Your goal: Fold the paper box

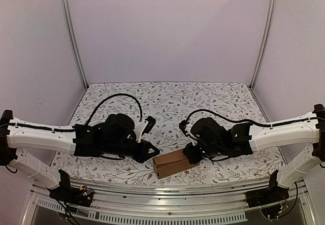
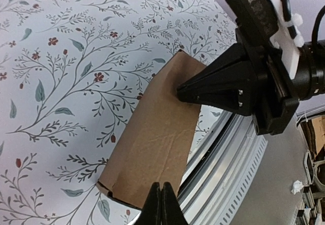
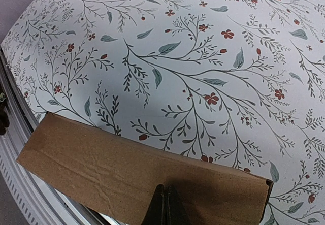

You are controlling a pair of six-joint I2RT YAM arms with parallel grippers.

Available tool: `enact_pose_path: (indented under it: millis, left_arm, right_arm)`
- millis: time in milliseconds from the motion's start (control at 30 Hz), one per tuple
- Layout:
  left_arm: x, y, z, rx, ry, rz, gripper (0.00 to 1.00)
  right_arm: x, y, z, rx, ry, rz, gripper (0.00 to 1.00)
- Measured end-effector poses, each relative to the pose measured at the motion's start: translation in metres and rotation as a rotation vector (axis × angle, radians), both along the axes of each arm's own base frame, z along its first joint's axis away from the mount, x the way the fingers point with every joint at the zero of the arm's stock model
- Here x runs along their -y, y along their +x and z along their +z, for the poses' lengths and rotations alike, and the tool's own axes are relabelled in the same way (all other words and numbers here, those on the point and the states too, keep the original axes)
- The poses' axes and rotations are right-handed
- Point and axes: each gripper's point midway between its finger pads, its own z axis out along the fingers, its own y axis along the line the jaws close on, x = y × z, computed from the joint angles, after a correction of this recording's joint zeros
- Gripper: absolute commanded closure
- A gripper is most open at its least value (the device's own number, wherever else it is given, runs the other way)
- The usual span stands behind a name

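Tally: one paper box (image 1: pixel 171 164), two end effectors (image 1: pixel 155 150) (image 1: pixel 192 156).

A desk under a pale cloth printed with grey-green leafy sprigs and small red flowers (image 1: pixel 213 100) spans the enclosure; a ribbed silver aluminium rail (image 1: pixel 167 188) runs along its near edge, with a slotted metal strip (image 1: pixel 152 218) below; plain pale lilac wall panels (image 1: pixel 167 27) close three sides; a silver left upright post (image 1: pixel 72 32) and a matching right upright post (image 1: pixel 266 32) stand at the back corners; a small crumpled white scrap (image 2: pixel 296 187) lies on a grey surface beyond the rail.
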Motion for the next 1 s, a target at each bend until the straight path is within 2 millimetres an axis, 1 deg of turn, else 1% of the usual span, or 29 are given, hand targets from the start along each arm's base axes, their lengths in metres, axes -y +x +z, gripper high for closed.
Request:
enact_pose_path:
  millis: [67,133,267,300,533,800,900,1000]
  left_arm:
    - [0.006,-0.002,-0.005,-0.015,-0.016,-0.020,1.00]
    - [0.010,-0.006,-0.014,-0.036,-0.028,-0.040,1.00]
    - [0.011,-0.014,-0.043,-0.091,-0.026,-0.057,1.00]
    - [0.011,-0.015,-0.045,-0.097,-0.035,-0.059,1.00]
    - [0.016,-0.017,-0.046,-0.103,-0.125,-0.064,1.00]
    - [0.018,-0.017,-0.046,-0.105,-0.146,-0.068,1.00]
    - [0.020,-0.017,-0.047,-0.103,-0.150,-0.068,1.00]
    - [0.022,-0.016,-0.047,-0.102,-0.157,-0.071,1.00]
  right_arm:
    - [0.000,0.000,0.000,0.000,0.000,0.000,1.00]
    - [0.000,0.000,0.000,0.000,0.001,0.000,1.00]
    - [0.000,0.000,0.000,-0.001,0.000,0.000,1.00]
    - [0.000,0.000,-0.001,-0.001,-0.001,0.000,1.00]
    - [0.000,0.000,-0.001,0.000,0.001,-0.001,1.00]
    - [0.001,0.001,0.001,0.006,-0.008,-0.006,0.98]
    - [0.006,0.001,0.003,0.012,-0.030,-0.008,0.98]
    - [0.017,0.000,0.006,0.022,-0.072,-0.010,0.98]
